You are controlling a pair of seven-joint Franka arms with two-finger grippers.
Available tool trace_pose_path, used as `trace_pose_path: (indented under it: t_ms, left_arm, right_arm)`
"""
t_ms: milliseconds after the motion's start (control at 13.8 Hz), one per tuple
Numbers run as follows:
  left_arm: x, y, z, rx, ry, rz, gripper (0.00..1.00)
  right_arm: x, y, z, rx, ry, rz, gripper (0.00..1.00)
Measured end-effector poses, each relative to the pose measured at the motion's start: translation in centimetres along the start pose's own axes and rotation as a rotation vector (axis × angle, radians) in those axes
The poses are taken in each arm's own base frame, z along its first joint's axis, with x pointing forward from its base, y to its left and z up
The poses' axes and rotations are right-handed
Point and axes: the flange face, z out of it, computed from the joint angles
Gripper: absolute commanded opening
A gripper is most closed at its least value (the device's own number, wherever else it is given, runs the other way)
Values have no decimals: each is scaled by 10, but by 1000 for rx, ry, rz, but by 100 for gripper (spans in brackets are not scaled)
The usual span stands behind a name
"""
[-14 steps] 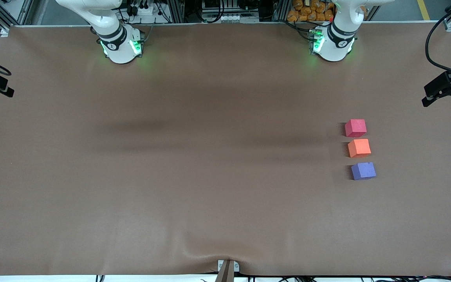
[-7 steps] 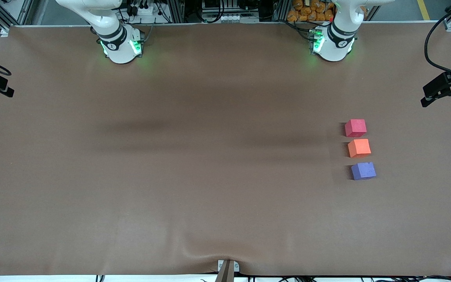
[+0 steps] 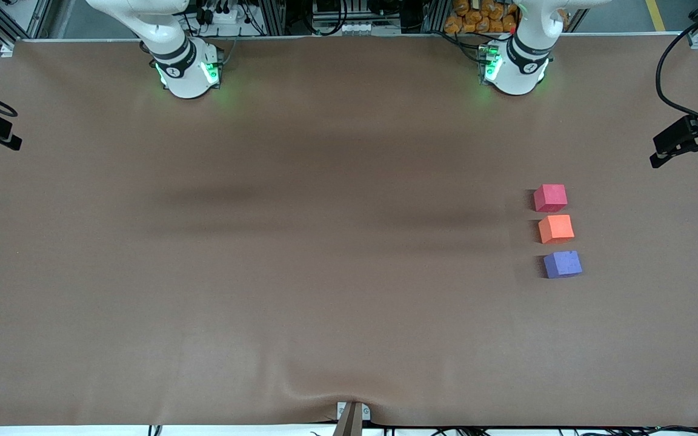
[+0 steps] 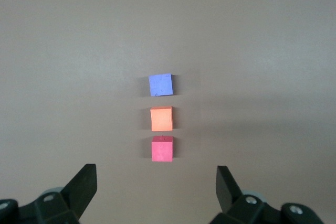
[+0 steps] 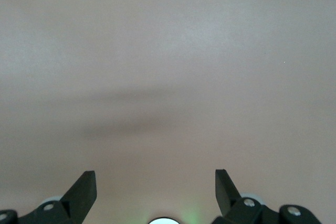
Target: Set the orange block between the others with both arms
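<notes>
The fingers (image 4: pixel 84 184) of the left gripper (image 4: pixel 155 187) are seen spread wide in the left wrist view, with nothing pinched between them. The gripper is held high in the air over the table (image 3: pixel 300 272), and the three cubes are framed in the gap between its jaws, well apart from the fingertips. The fingers (image 5: pixel 84 187) of the right gripper (image 5: pixel 155 187) are likewise spread wide and hold nothing; only bare brown table surface and soft shadow are seen below them.

The orange block (image 3: pixel 555 229) is found on the table toward the left arm's end, resting between the two other cubes. The red-pink cube (image 3: pixel 550 198) lies just beside it, farther from the front camera, and the purple-blue cube (image 3: pixel 562 264) lies just beside it, nearer to the front camera. The three are set in a short straight row with narrow gaps between them; none is seen touching another. All three sit flat on the table.

The same row is shown in the left wrist view: purple-blue cube (image 4: pixel 160 84), orange block (image 4: pixel 161 118), red-pink cube (image 4: pixel 162 149).

In the front view the white bases of the left arm (image 3: pixel 515 66) and the right arm (image 3: pixel 182 66) are shown, lit green, at the table's edge. No cube is touched by either arm.
</notes>
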Motion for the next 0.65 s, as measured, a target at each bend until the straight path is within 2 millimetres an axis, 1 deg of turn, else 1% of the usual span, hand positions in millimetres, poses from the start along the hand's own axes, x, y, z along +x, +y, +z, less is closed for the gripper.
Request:
trace_pose_path:
  t_ms: [652]
  left_arm:
    - [0,0,4,0,-21,-1,100]
  right_arm:
    - [0,0,0,0,0,0,100]
